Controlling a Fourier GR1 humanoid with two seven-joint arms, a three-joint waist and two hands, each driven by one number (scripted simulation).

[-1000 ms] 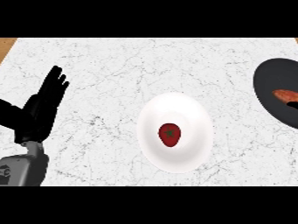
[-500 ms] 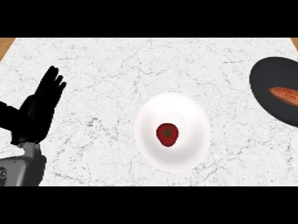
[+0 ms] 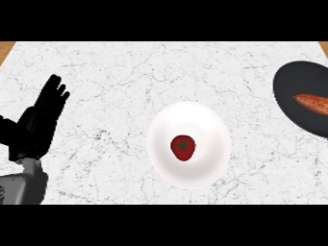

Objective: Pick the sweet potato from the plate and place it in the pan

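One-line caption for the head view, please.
Sweet potato in the black pan at right, red fruit on the white plate, left hand resting open at left.

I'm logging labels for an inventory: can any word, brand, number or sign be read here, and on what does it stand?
No text can be read.
On the grey forearm: a small dark mark, too small to read.
On the plate, pan, sweet potato and counter: no lettering.

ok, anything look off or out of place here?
Nothing spilled or askew. The sweet potato lies in the pan, a red fruit sits on the plate, and the left robot hand rests open.
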